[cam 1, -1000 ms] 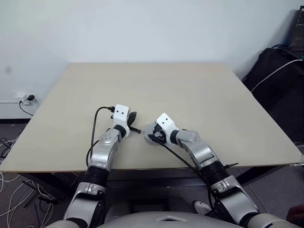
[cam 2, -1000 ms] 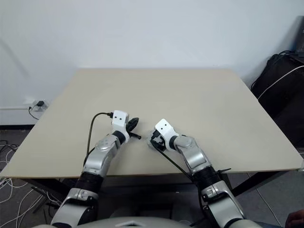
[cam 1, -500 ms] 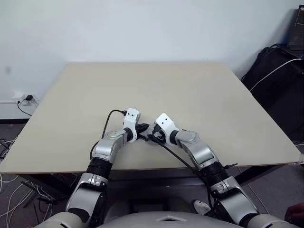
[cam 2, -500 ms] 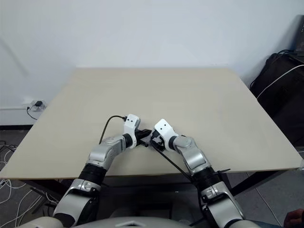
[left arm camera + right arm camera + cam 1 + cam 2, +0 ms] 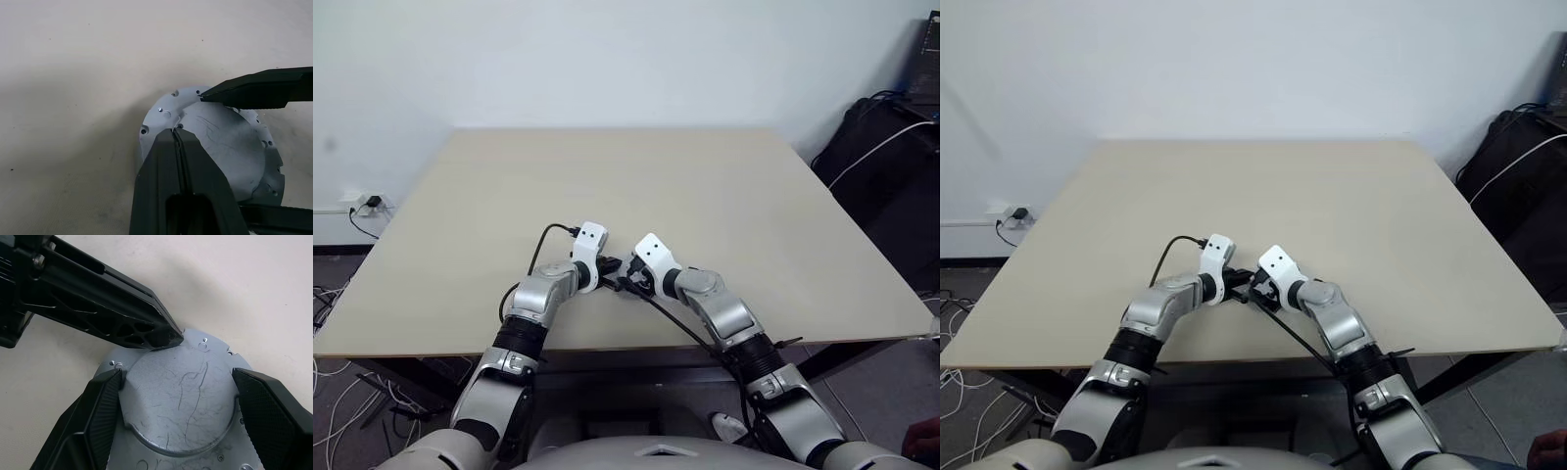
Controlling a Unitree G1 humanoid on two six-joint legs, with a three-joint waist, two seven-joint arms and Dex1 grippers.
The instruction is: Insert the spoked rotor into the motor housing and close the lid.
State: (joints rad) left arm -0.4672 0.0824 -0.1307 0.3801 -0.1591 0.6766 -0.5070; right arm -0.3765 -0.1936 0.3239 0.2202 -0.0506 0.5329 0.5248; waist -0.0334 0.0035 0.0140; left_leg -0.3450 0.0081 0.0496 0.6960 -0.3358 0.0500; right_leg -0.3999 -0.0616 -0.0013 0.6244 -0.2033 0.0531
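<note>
- Beige table carries the grey lid, clasped at its rim between the right hand's spread fingers.
- Left hand, closed and empty, presses the lid's top.
- Lid looks rigid, smooth, slippery; grip its edge.

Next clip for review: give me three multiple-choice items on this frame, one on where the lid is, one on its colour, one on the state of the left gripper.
1. Where is the lid?
A. Between the right gripper's fingers, near the table's front edge
B. At the table's far edge
C. On the floor

2. What colour is its upper face?
A. Copper-brown
B. Plain grey
C. Red

3. How is the left gripper?
A. Wide open
B. Shut on the lid
C. Shut, tip on the lid

Key: 1 A, the right gripper brackets the disc on the table; 2 B, scratched grey in both wrist views; 3 C, its fingers meet, tip touching the disc.
</note>
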